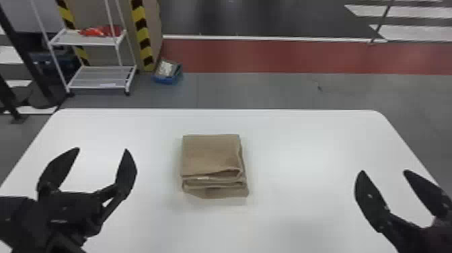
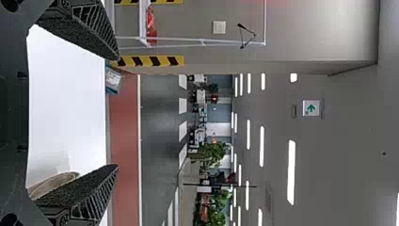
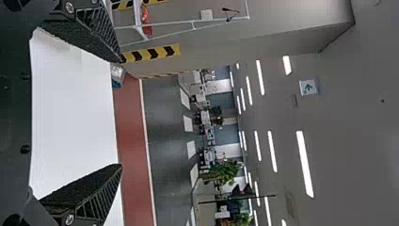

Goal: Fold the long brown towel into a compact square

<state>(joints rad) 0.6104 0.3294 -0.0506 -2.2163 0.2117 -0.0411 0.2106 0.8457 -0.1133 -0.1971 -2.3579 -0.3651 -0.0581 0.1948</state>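
The brown towel (image 1: 211, 154) sits folded mid-frame on the worktop (image 1: 302, 141); left claw (image 1: 97, 153) and right claw (image 1: 383, 173) gape empty.

a green arrow (image 2: 311, 108) stands on a white overhead sign (image 2: 312, 107).

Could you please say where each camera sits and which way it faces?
Head view: head, facing forward and down to the towel; left gripper and right gripper show.
Left wrist view: left wrist, facing forward across the table; its fingers show.
Right wrist view: right wrist, facing likewise; its fingers show.
Head and left wrist views share the towel.
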